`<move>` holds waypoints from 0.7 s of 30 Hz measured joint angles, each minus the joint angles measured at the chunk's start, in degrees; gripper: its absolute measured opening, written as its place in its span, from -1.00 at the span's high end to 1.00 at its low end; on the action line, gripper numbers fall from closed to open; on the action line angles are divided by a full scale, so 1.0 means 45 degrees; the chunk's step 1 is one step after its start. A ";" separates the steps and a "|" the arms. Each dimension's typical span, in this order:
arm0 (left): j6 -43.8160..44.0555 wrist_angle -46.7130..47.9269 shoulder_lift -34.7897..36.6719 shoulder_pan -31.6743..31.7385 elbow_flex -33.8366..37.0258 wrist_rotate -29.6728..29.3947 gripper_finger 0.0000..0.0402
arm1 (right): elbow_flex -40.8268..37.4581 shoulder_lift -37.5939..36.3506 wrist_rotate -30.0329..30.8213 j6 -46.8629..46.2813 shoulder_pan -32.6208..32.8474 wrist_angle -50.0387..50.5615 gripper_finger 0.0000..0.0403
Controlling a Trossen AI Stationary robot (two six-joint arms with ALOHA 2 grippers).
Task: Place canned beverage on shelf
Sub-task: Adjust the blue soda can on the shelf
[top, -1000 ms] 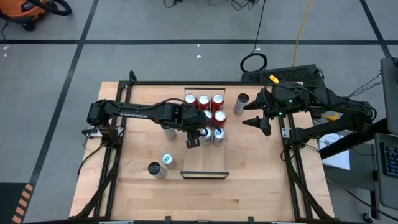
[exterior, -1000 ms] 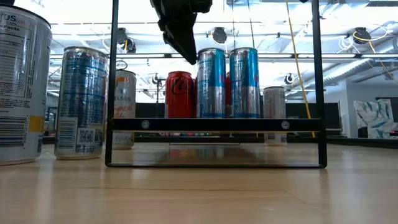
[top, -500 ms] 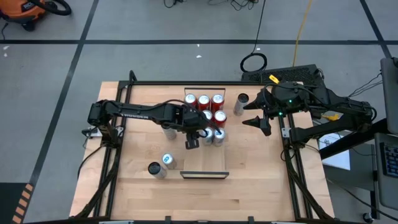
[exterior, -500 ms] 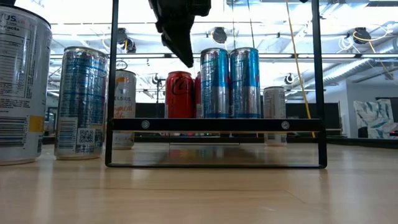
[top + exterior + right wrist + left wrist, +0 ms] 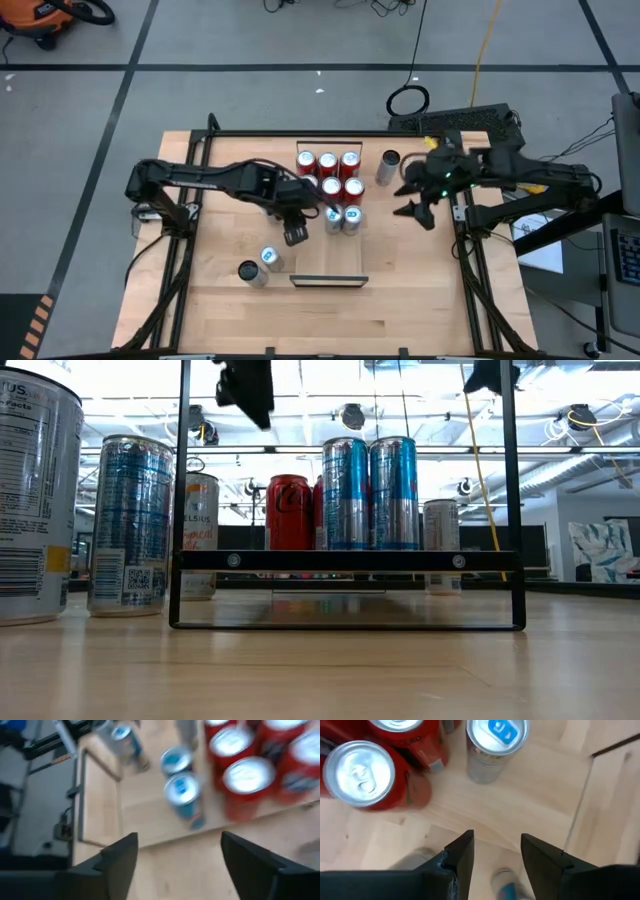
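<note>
Left-edge can (image 5: 35,495) cut off in low view; right wrist view blurred, red cans (image 5: 248,787) smeared

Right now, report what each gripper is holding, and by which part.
Nothing is held. The left gripper hangs open and empty beside the cans on the shelf; the right gripper is open and empty too.

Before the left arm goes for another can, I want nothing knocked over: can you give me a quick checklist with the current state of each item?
1. Left gripper empty, fingers apart: ok.
2. Left gripper clear of the shelf cans: ok, it sits beside them, touching none.
3. Two blue cans upright on the shelf: ok.
4. Red cans upright behind them: ok.
5. Loose cans near the table's front left standing: ok.
6. Right gripper over the table, just right of the shelf cans: watch it.
</note>
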State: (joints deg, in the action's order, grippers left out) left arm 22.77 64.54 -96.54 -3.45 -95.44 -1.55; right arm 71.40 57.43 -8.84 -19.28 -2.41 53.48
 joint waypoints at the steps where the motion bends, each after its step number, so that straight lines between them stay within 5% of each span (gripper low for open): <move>1: 0.0224 -0.0001 0.0185 -0.0062 0.0000 -0.0010 0.20 | -0.0474 -0.0023 -0.0325 -0.0159 0.0096 -0.0399 -0.18; 7: 0.0972 0.0004 0.0921 -0.0576 0.0000 -0.0491 0.20 | -0.3232 0.0006 -0.1750 -0.0980 0.0605 -0.4455 0.35; 15: 0.0971 0.0007 0.0992 -0.0848 0.0005 -0.1053 0.20 | -0.5654 0.0343 -0.1702 -0.0963 0.0898 -0.8165 0.94; 21: 0.0874 -0.0036 0.0992 -0.0848 0.0005 -0.1097 0.20 | -0.6053 0.1103 -0.1407 0.0569 0.0898 -0.8869 0.94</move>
State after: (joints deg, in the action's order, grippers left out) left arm 26.70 64.38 -92.07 -7.27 -95.42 -6.48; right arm 44.16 62.40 -15.18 -16.72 1.63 13.57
